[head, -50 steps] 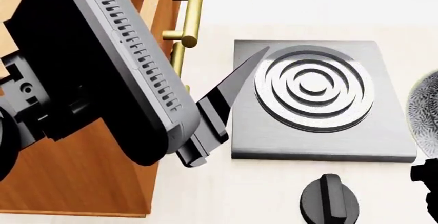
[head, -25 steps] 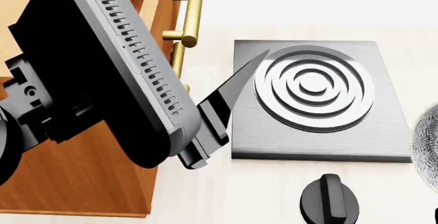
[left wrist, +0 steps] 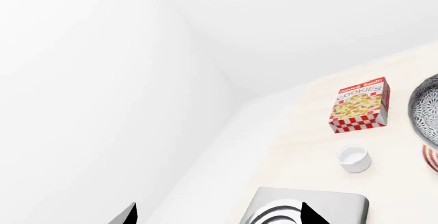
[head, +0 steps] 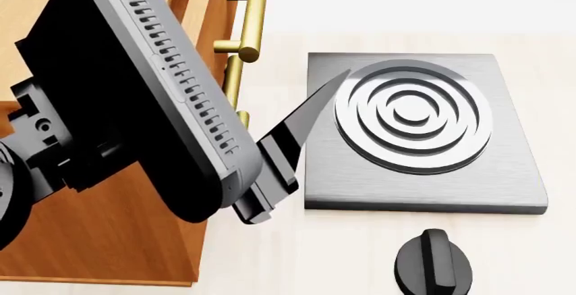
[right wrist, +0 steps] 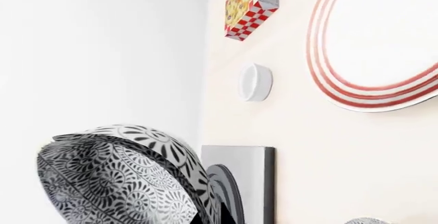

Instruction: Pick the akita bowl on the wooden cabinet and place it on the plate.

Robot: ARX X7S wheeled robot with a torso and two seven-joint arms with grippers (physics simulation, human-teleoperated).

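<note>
Gripped at its rim, as far as could be judged, the akita bowl (right wrist: 116, 178) was seen close before the right wrist camera, tipped onto its side with the net-patterned outside turned to the lens. The right end effector (right wrist: 205, 218) showed only as a dark sliver under the bowl's edge, and it was taken to be clenched on the bowl, though the contact itself was mostly hidden. The bowl was off the wooden cabinet (head: 108, 241) and held above the bench (head: 270, 254), near the plate (right wrist: 320, 70) but not yet over its middle; it was absent from the head view.

The bowl was judged to be stiff, light glazed ware, slippery and easily chipped. A hold across the rim wall was thought the most secure, with the narrow foot left free for setting down. The bowl would need to be levelled before release, since a tilted drop could let it roll or strike the plate's ringed rim.

Between bowl and plate, a small plain white cup (right wrist: 255, 82) stood on the bench, with a red-checked cookies box (right wrist: 250, 1) beyond it. The grey square burner (head: 414, 133) lay just beside the cabinet, a black knob (head: 432, 268) in front of it. Brass bar handles (head: 255, 18) were seen on the cabinet's face. The left end effector (left wrist: 219, 219) was held released, its fingertips wide apart and nothing between them.
</note>
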